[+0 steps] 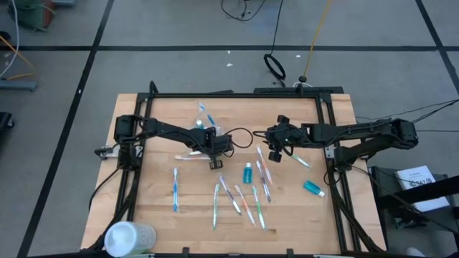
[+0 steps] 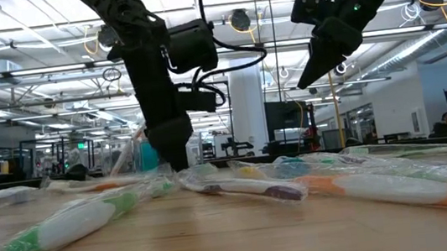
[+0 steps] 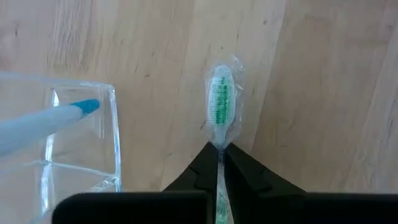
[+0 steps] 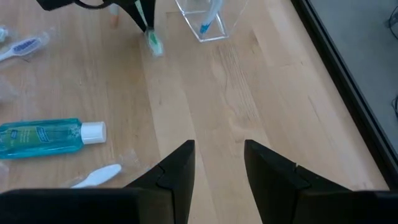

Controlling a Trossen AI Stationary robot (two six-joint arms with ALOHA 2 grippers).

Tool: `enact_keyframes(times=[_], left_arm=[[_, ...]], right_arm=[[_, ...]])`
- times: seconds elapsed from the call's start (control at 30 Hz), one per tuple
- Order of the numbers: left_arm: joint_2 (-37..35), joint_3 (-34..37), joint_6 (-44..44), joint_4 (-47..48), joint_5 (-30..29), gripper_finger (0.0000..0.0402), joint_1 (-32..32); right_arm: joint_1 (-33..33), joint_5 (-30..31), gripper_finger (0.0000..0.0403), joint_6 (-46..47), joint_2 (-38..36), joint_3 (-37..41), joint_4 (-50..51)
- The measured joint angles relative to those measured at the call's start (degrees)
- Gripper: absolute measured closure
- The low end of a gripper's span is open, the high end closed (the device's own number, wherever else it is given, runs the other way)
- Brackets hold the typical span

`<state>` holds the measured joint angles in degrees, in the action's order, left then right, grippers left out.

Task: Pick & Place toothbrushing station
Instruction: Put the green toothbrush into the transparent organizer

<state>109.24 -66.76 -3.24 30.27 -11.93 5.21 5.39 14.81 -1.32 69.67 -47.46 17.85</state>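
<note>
A clear plastic cup (image 1: 204,127) stands on the far middle of the wooden table with blue toothbrushes in it; it also shows in the left wrist view (image 3: 81,137) and the right wrist view (image 4: 208,22). My left gripper (image 1: 214,163) points down just near of the cup, shut on a wrapped toothbrush with green bristles (image 3: 221,102). My right gripper (image 1: 275,154) hangs open and empty above the table's middle right (image 4: 217,162). Several wrapped toothbrushes (image 1: 240,197) and two teal tubes (image 1: 247,172) (image 1: 313,188) lie flat on the table. My left gripper pinches the toothbrush's neck (image 3: 219,146) between its two fingers, just behind the head. The fingers come from above and lie along the brush. The green-bristled head (image 4: 153,43) sticks out past the fingertips toward the table, and the handle runs back between the fingers.
A white cylindrical container (image 1: 129,240) stands at the table's near left corner. A blue toothbrush (image 1: 175,190) lies alone at the near left. A black frame (image 1: 326,129) edges the table. Bare wood lies between the cup and my right gripper.
</note>
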Motion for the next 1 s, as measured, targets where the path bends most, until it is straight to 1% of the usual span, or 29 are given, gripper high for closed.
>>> enact_keyframes(times=[0.1,0.17,0.33,0.43,0.57,0.67,0.73,0.8,0.83,0.9,1.0], left_arm=[[-3.9,0.1,-3.1,0.5,0.0,0.0396,-0.6],[-7.5,-0.1,-5.6,0.5,-1.3,0.0395,-1.0],[-17.9,0.0,-6.6,2.5,-5.9,0.0397,-2.4],[-24.5,-0.1,-7.5,3.1,-12.7,0.0398,-3.6],[-31.3,-0.1,-6.9,3.2,-22.4,0.0398,-4.0],[-35.0,0.1,-5.7,3.6,-28.9,0.04,-4.0],[-36.8,1.9,-5.9,2.0,-33.8,0.04,-4.0],[-38.4,5.5,-5.9,-2.9,-36.9,0.0399,-3.9],[-39.4,8.1,-5.8,-6.7,-37.3,0.04,-3.8],[-41.2,14.6,-4.8,-15.0,-36.6,0.0401,-3.4],[-42.1,24.0,-4.4,-31.3,-35.0,0.04,-2.3]], right_arm=[[0.0,0.0,0.0273,0.0,0.0,0.0,0.0],[0.0,0.0,0.0273,0.0,0.0,0.0,0.0],[0.0,0.0,0.0273,0.0,0.0,0.0,-0.6],[0.0,0.0,0.0273,0.0,0.0,0.0,-1.3],[0.0,-0.1,0.0273,0.0,0.0,0.0,-2.2],[0.0,-0.1,0.0273,0.0,0.0,0.0,-2.6],[0.0,-0.1,0.0273,0.0,0.0,0.0,-2.6],[0.0,-0.1,0.0273,0.0,0.0,0.0,-2.6],[0.0,-0.1,0.0273,0.0,0.0,0.0,-2.6],[0.0,-0.1,0.0273,0.0,0.0,0.0,-2.6],[0.0,-0.1,0.0273,0.0,0.0,0.0,-2.7]])
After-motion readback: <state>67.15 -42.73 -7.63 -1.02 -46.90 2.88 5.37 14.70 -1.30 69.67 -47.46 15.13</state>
